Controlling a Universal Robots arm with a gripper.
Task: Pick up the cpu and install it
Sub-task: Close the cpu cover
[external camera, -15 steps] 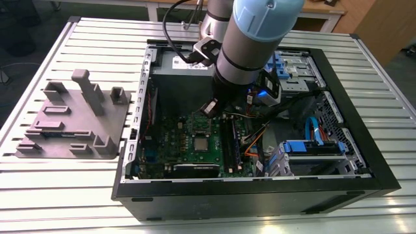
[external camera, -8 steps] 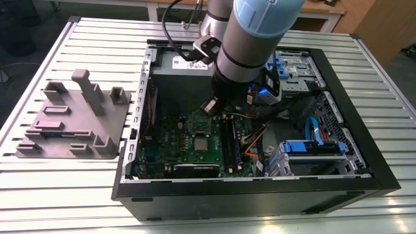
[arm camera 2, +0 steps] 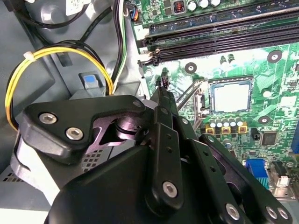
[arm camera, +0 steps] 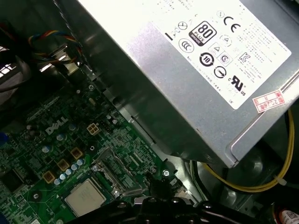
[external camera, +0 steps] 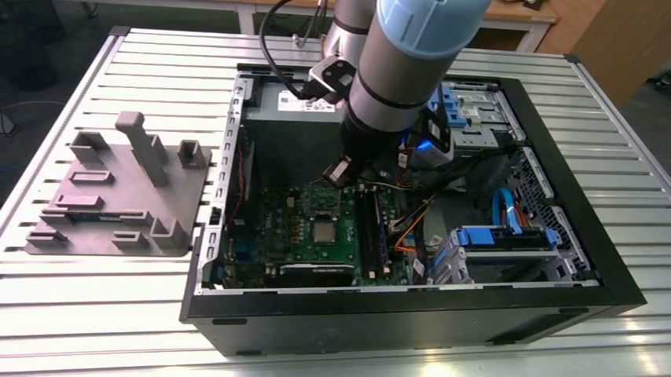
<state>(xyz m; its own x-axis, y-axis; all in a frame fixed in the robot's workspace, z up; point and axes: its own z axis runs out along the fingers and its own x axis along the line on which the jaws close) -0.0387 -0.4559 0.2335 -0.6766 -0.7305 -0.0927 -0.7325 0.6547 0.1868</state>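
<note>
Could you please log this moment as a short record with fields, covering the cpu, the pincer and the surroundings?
cpu: silver square lying flat in its socket on the green motherboard; seen in both wrist views
pincer: inside the open computer case, above the board, beside the cpu and not touching it; nothing held
grey tray: on the table at the exterior view's left
power supply: grey box near the board
</note>
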